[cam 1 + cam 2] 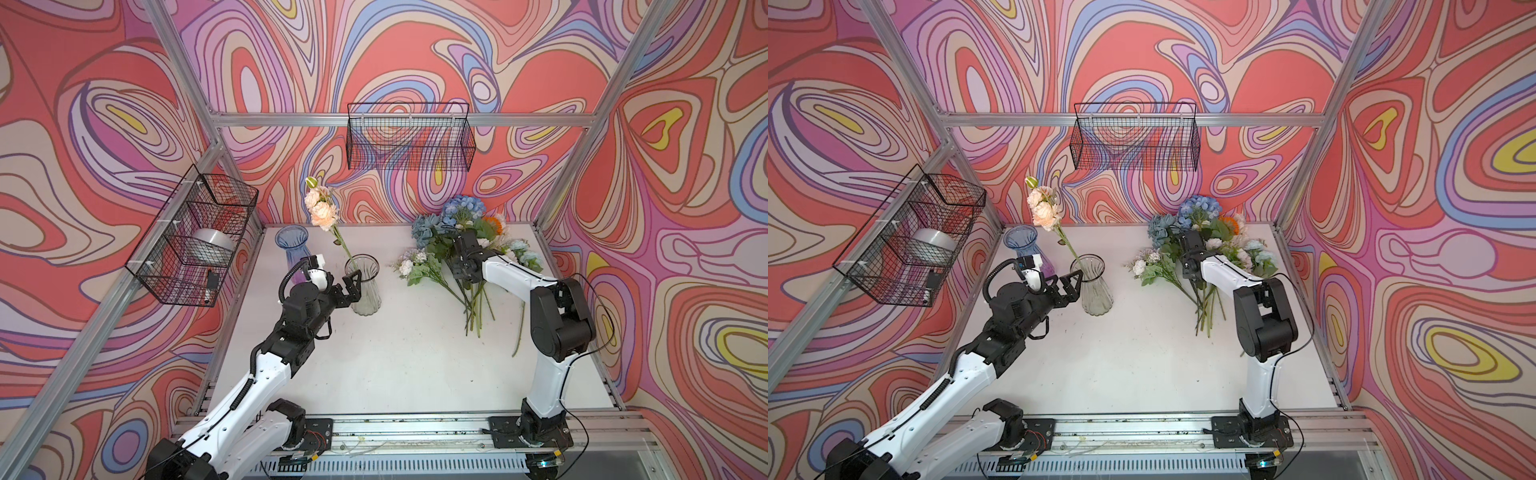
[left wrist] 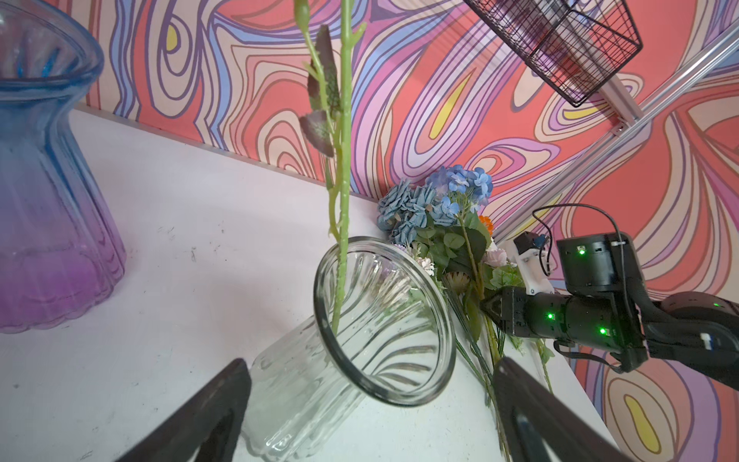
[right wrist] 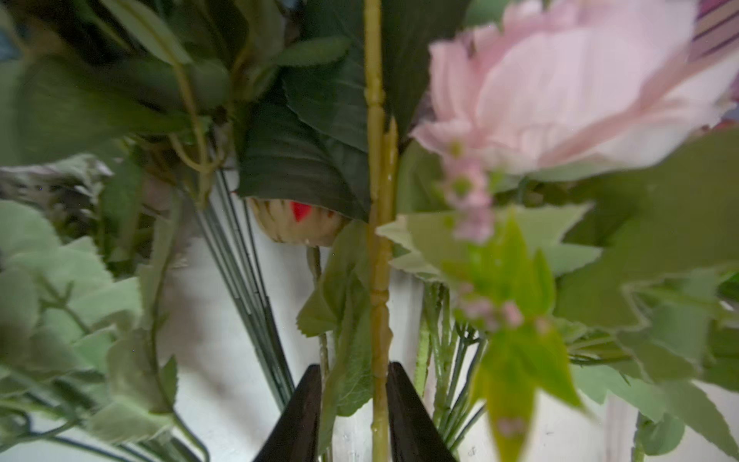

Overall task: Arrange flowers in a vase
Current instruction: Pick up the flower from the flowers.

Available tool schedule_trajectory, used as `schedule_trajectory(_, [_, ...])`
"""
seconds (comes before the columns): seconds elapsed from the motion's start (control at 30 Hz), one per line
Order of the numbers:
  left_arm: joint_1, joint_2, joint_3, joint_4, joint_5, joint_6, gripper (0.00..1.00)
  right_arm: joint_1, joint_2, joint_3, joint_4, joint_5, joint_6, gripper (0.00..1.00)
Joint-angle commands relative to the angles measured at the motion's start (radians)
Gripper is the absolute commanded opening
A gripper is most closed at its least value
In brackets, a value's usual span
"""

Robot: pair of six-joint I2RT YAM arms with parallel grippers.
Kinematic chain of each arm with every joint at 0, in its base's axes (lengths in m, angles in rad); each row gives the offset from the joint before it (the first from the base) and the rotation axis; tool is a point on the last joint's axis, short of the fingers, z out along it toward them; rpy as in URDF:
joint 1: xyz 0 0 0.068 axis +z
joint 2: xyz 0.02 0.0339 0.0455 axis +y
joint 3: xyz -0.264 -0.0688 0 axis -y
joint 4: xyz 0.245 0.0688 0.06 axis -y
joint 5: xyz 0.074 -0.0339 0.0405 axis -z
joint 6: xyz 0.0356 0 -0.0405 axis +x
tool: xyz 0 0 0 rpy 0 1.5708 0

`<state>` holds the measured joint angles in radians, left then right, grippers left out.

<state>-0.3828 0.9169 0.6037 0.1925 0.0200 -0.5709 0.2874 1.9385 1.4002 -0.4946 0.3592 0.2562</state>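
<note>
Stem (image 3: pixel 378 280) is lying between close-set jaws of your right tool (image 3: pixel 354 368), running straight ahead; grip unconfirmed. Left tool (image 1: pixel 355 287) is gaping beside vase (image 1: pixel 370 301).

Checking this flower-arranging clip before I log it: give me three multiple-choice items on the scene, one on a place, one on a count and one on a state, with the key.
1. Where does the stem of the peach flower stand?
A. in the clear vase
B. in the flower pile
C. in a wall basket

2. How many vases stand on the table?
A. one
B. two
C. three

3. How is the left gripper?
A. open, holding nothing
B. shut on a stem
C. shut on a vase rim

Key:
1 A, the stem runs down through the clear vase's mouth.
2 B, only the clear vase and the blue vase stand there.
3 A, its fingers stand wide apart, gripping nothing.
</note>
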Motion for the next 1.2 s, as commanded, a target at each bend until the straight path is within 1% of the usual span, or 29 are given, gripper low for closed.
schedule_trajectory(0.0, [-0.006,-0.009,-0.016,0.016,-0.035,-0.023,0.97,-0.031,0.006,-0.028,0.004,-0.014,0.065,0.29])
schedule_trajectory(0.17, [-0.006,0.012,-0.007,0.037,-0.028,-0.025,0.97,-0.040,0.016,-0.064,0.040,-0.045,0.073,0.28])
schedule_trajectory(0.27, [-0.006,0.023,-0.001,0.045,-0.022,-0.032,0.97,-0.047,0.035,-0.066,0.039,-0.039,0.077,0.24])
schedule_trajectory(0.37, [-0.006,0.024,-0.001,0.048,-0.021,-0.037,0.97,-0.056,0.043,-0.075,0.054,-0.061,0.078,0.23])
schedule_trajectory(0.43, [-0.007,0.022,0.000,0.046,-0.022,-0.038,0.97,-0.060,0.042,-0.084,0.067,-0.079,0.081,0.16])
schedule_trajectory(0.53, [-0.006,0.017,-0.001,0.045,-0.029,-0.037,0.97,-0.062,0.036,-0.098,0.088,-0.097,0.077,0.11])
schedule_trajectory(0.6, [-0.007,0.016,-0.002,0.041,-0.032,-0.038,0.97,-0.063,0.035,-0.099,0.090,-0.098,0.063,0.00])
schedule_trajectory(0.67, [-0.007,0.013,-0.003,0.038,-0.031,-0.040,0.97,-0.063,0.021,-0.105,0.095,-0.092,0.045,0.00])
schedule_trajectory(0.83, [-0.008,0.007,-0.013,0.043,-0.045,-0.045,0.97,-0.063,-0.082,-0.179,0.162,-0.122,-0.008,0.00])
schedule_trajectory(1.0, [-0.007,0.010,-0.023,0.064,-0.045,-0.057,0.97,-0.062,-0.227,-0.270,0.261,-0.231,-0.032,0.00])
schedule_trajectory(1.07, [-0.008,0.014,-0.022,0.067,-0.041,-0.058,0.97,-0.063,-0.277,-0.302,0.305,-0.288,-0.019,0.00])
schedule_trajectory(1.17, [-0.007,0.016,-0.023,0.068,-0.035,-0.061,0.97,-0.063,-0.350,-0.346,0.364,-0.318,0.033,0.00])
